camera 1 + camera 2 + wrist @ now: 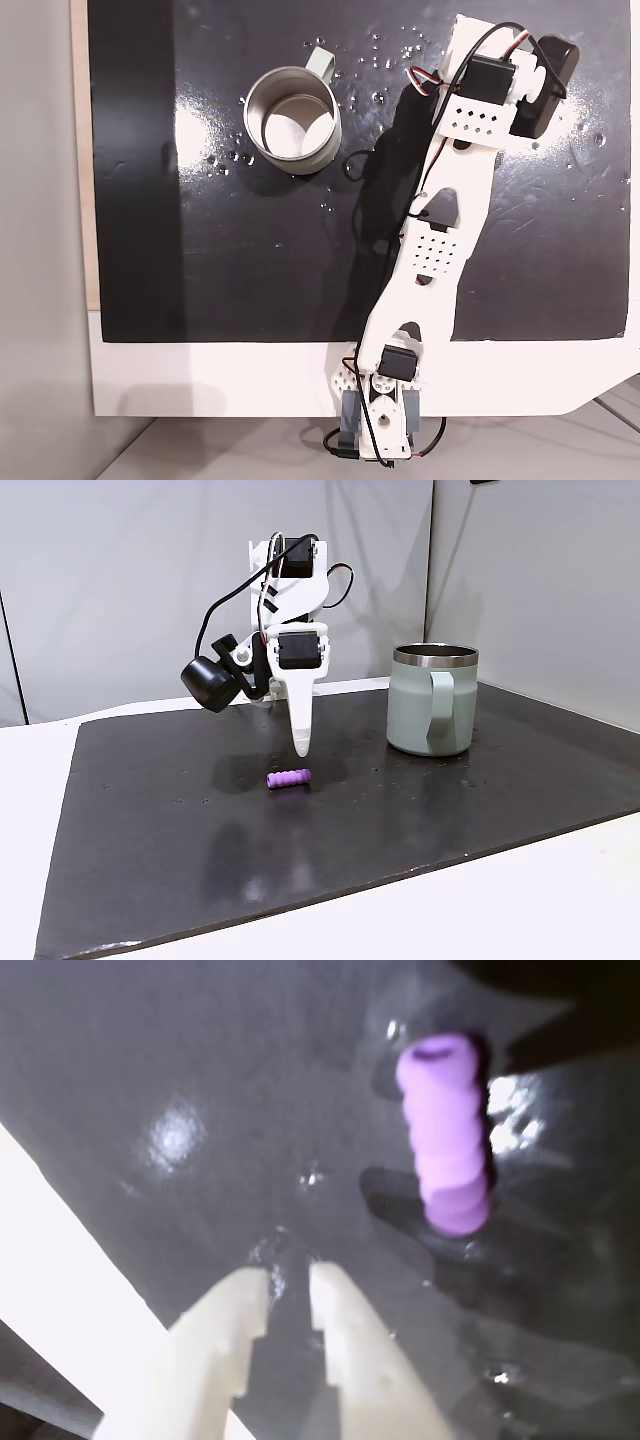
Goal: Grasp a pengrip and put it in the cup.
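The purple ridged pengrip (289, 778) lies on its side on the black mat, in the fixed view from the front. My gripper (302, 748) hangs point-down just above and slightly behind it, not touching it. In the wrist view the pengrip (447, 1135) lies ahead and to the right of my gripper (288, 1275). The pale fingers (235, 1330) stand almost together, with a thin slit and nothing between them. The silvery cup (290, 120) stands upright and apart, its handle (322, 62) toward the front camera. From the front the cup (430, 700) is to the right of the gripper.
Pale water droplets (400, 50) speckle the black mat (200, 250) near the cup and under the arm. The mat lies on a white table (220, 380). The white arm (440, 230) spans the mat's right half in the fixed view from above, covering the pengrip there.
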{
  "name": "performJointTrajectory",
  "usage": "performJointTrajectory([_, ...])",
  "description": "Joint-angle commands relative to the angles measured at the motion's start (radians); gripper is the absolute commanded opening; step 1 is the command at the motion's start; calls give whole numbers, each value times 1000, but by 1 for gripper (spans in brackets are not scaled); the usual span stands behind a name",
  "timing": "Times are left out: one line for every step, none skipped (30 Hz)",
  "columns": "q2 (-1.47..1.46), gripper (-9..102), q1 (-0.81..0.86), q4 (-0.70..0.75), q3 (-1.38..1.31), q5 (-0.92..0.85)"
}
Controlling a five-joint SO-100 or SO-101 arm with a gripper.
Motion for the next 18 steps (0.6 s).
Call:
performJointTrajectory([44, 1, 31, 43, -63, -64])
performJointTrajectory([46, 2, 38, 60, -63, -80])
performJointTrajectory([46, 4, 44, 78, -63, -98])
performJointTrajectory([46, 7, 52, 97, -63, -112])
performJointTrajectory([44, 9, 60, 112, -63, -126])
performJointTrajectory([40, 13, 66, 121, -63, -140])
performJointTrajectory([35, 15, 72, 129, -63, -149])
performJointTrajectory([29, 18, 75, 133, -63, -160])
performJointTrajectory([23, 19, 75, 137, -63, -172])
performJointTrajectory([15, 21, 77, 140, -63, -178])
performJointTrajectory([8, 22, 75, 143, -63, -184])
performJointTrajectory([0, 23, 72, 144, -63, -190])
performJointTrajectory([-6, 24, 67, 146, -63, -198])
performJointTrajectory([-14, 24, 61, 146, -63, -207])
performJointTrajectory([-21, 25, 55, 146, -63, -212])
performJointTrajectory([-29, 25, 49, 146, -63, -218])
performJointTrajectory([-37, 25, 41, 146, -63, -222])
performJointTrajectory([-46, 25, 32, 146, -63, -227])
